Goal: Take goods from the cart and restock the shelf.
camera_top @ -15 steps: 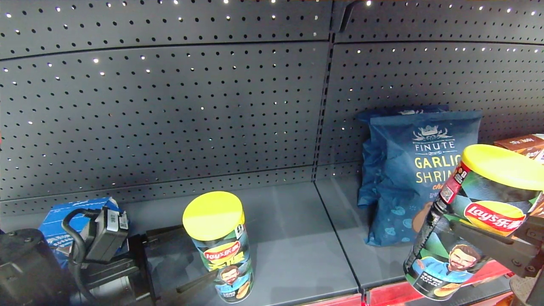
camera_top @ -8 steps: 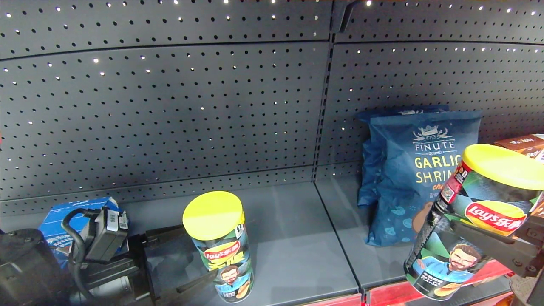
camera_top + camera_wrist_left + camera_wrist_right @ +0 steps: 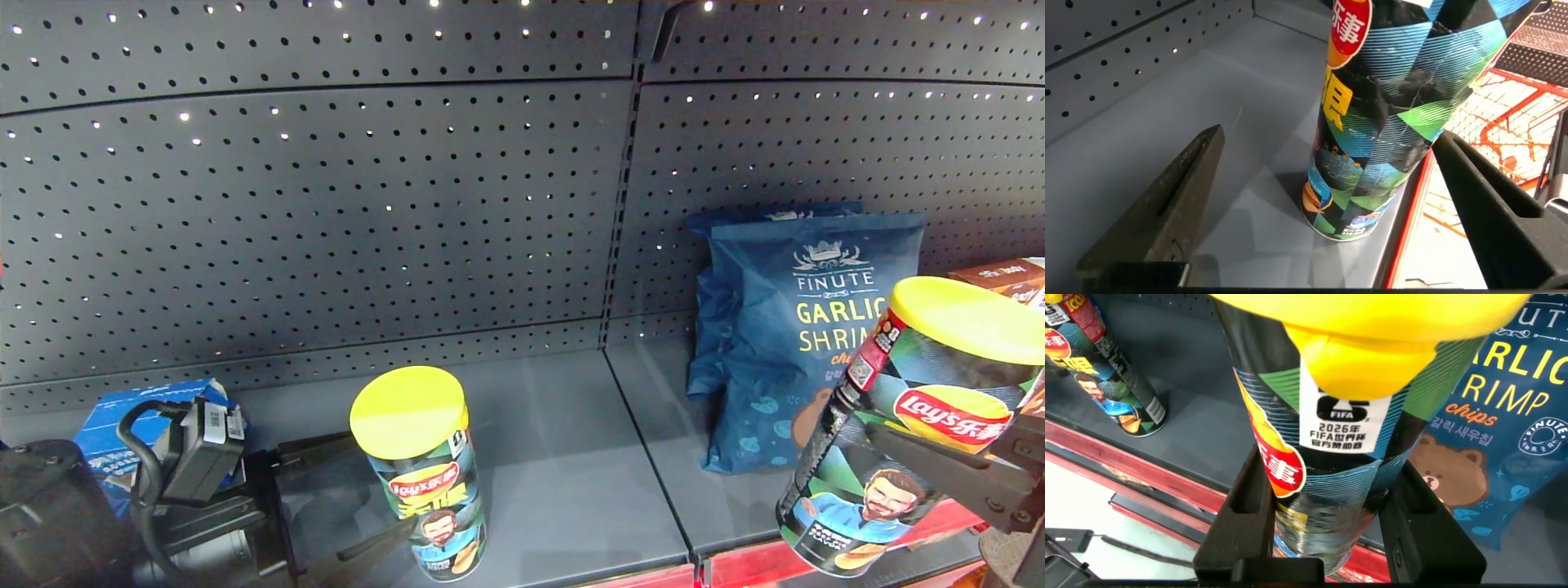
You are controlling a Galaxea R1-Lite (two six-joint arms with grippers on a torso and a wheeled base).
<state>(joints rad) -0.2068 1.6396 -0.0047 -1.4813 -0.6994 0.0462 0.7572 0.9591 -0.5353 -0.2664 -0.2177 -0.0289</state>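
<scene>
The right pincer point(image 3: 1327, 502) is clamping the middle of a yellow-lidded chip can point(image 3: 898, 425), holding it tilted at the front edge of the shelf point(image 3: 563, 465), before the blue snack bags point(image 3: 784, 351). The left pincer point(image 3: 1329, 139) is gaping wide on either side of a second can point(image 3: 424, 482), which is standing upright on the shelf. That one is looking stocked, while the held can is awaiting placement. Both are looking glossy, rigid and undented.

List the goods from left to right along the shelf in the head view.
blue box → upright chip can → blue snack bag → tilted chip can
</scene>
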